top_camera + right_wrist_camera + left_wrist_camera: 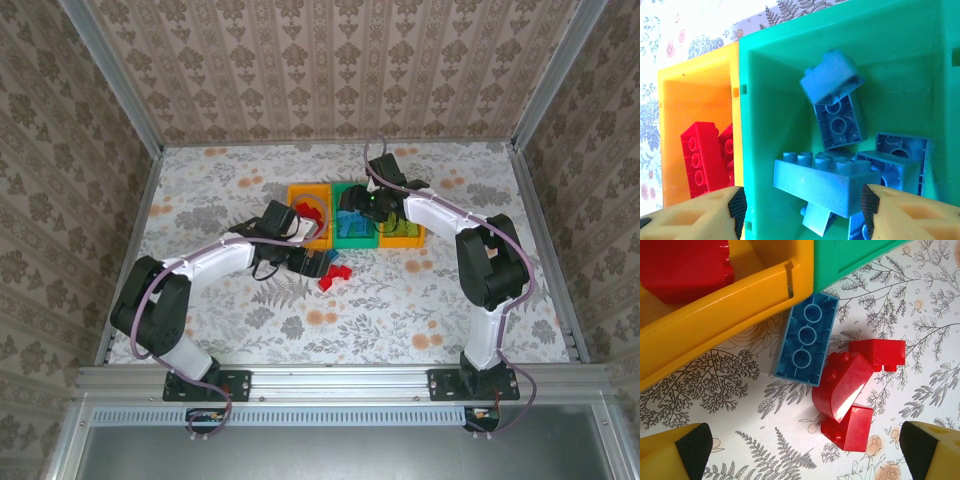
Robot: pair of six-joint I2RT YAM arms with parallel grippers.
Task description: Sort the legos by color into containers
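Note:
My left gripper (805, 450) stands open just above the table, its pads wide apart. Ahead of it lie a blue lego (807, 340), studs down, and a cluster of red legos (850, 385). They sit beside the corner of an orange-yellow container (715, 305) that holds a red brick (685, 265). My right gripper (802, 205) is open over the green container (775, 100). A long blue lego (827, 180) lies between its pads, clear of the left pad, on top of several other blue legos (840, 122). From above, the red legos (335, 275) lie in front of the bins.
Three bins stand side by side mid-table: orange-yellow (310, 225), green (352, 238) and orange-yellow (400, 235). The left one holds red legos (705, 155). Patterned walls and a metal frame enclose the floral table.

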